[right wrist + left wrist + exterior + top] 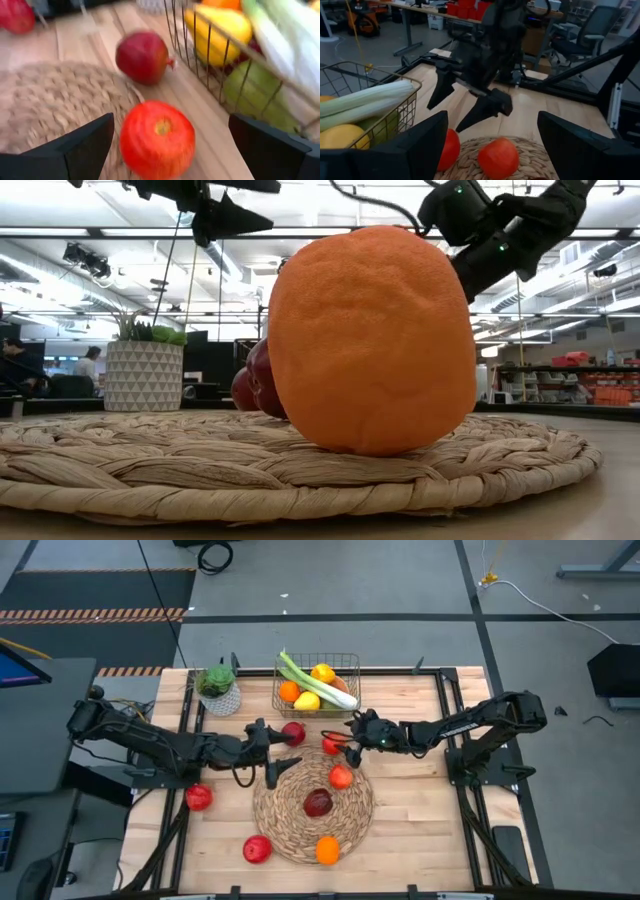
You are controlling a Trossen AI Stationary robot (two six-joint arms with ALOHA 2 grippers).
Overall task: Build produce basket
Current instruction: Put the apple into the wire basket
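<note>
The wire basket (pixel 316 686) stands at the table's far side. It holds a leek (pixel 318 680), an orange, lemons and a green pear (pixel 252 95). A round straw mat (pixel 312 805) carries more produce. One red apple (pixel 156 137) sits at the mat's far edge. A pomegranate lies on the wood beside the basket. My right gripper (pixel 170 125) is open and tilted down just above the red apple, one finger on either side, touching nothing. My left gripper (pixel 492 116) is open and hovers level above the mat's far left part (pixel 275 748), facing the right gripper.
On the mat lie a red apple (pixel 341 777), a dark red apple (pixel 318 803) and an orange (pixel 327 850). A red apple (pixel 257 849) sits at its near left rim and another (pixel 198 797) on the wood. A white plant pot (pixel 220 690) stands left of the basket.
</note>
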